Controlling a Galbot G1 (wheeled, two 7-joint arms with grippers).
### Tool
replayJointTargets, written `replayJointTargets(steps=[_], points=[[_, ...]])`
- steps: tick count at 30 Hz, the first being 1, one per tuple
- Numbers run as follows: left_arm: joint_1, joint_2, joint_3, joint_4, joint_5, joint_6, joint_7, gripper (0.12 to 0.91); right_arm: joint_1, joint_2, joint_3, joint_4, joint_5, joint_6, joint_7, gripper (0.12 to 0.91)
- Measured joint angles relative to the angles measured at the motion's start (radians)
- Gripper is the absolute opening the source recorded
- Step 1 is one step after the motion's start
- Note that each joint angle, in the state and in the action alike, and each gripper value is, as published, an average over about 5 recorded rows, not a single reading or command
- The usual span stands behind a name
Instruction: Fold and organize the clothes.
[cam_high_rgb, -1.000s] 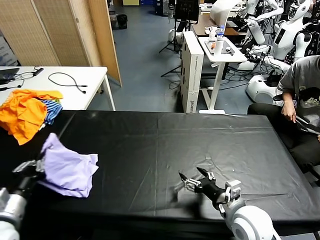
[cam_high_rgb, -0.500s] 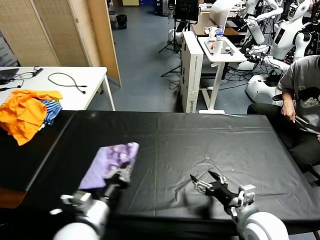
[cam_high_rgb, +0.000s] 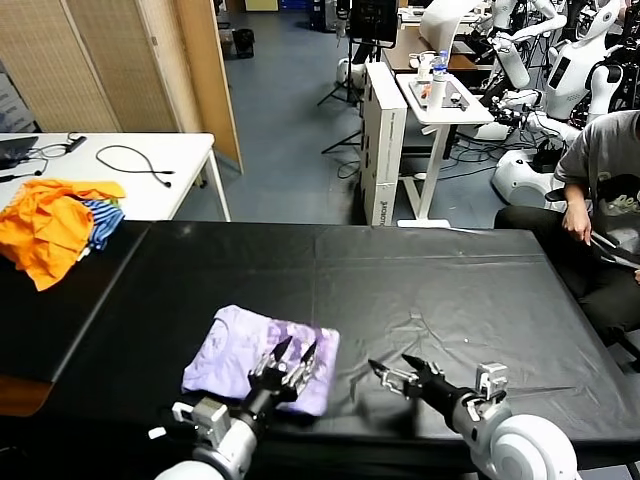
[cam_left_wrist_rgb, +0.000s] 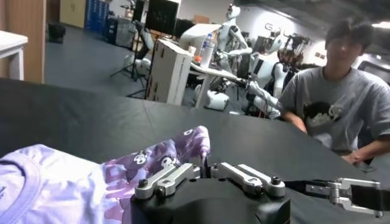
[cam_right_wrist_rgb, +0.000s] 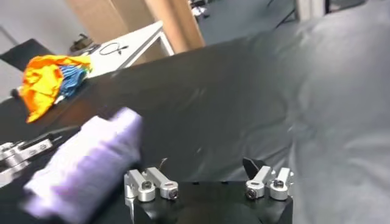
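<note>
The T-shirt (cam_high_rgb: 262, 352) is laid folded on the black table (cam_high_rgb: 420, 280). The left gripper (cam_high_rgb: 290, 352) is held over its near edge, fingers spread, nothing gripped. The right gripper (cam_high_rgb: 392, 371) is kept beside it, fingers open too.

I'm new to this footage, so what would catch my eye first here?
The pale lavender T-shirt lies folded on the black table, printed face up, near the front edge. The left gripper stands open over its near edge, the right gripper open beside it. A bright orange garment pile sits far left.
</note>
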Motion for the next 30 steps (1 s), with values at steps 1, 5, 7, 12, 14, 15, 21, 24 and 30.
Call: replayJointTargets(steps=[1,5,7,12,14,15,21,24,30], points=[[0.0,0.0,-0.006,-0.004,0.005,-0.005,0.004,0.766,0.005,-0.001,-0.006,0.0,0.014,-0.004,0.003,0.907],[-0.011,0.011,-0.047,-0.021,0.009,-0.023,0.003,0.893,0.03,0.003,-0.044,-0.008,0.044,-0.011,0.014,0.907],[-0.018,0.02,-0.074,-0.027,0.007,-0.029,-0.001,0.903,0.047,0.009,-0.072,-0.02,0.047,-0.012,0.017,0.907],[-0.012,0.024,-0.129,-0.031,0.016,-0.038,-0.007,0.907,0.09,0.032,-0.148,-0.06,0.053,-0.01,0.018,0.907],[-0.003,0.017,-0.14,-0.031,0.027,-0.042,-0.007,0.907,0.107,0.041,-0.175,-0.078,0.054,-0.009,0.018,0.905],[0.002,0.013,-0.144,-0.031,0.032,-0.045,-0.007,0.907,0.115,0.046,-0.187,-0.086,0.054,-0.008,0.019,0.899],[0.023,-0.006,-0.172,-0.037,0.042,-0.052,-0.016,0.907,0.149,0.067,-0.238,-0.129,0.048,-0.003,0.02,0.679],[0.033,-0.011,-0.188,-0.045,0.04,-0.053,-0.021,0.907,0.163,0.075,-0.253,-0.145,0.044,-0.003,0.02,0.506],[0.057,-0.031,-0.221,-0.052,0.043,-0.06,-0.026,0.907,0.192,0.063,-0.254,-0.156,0.036,-0.012,0.023,0.18]])
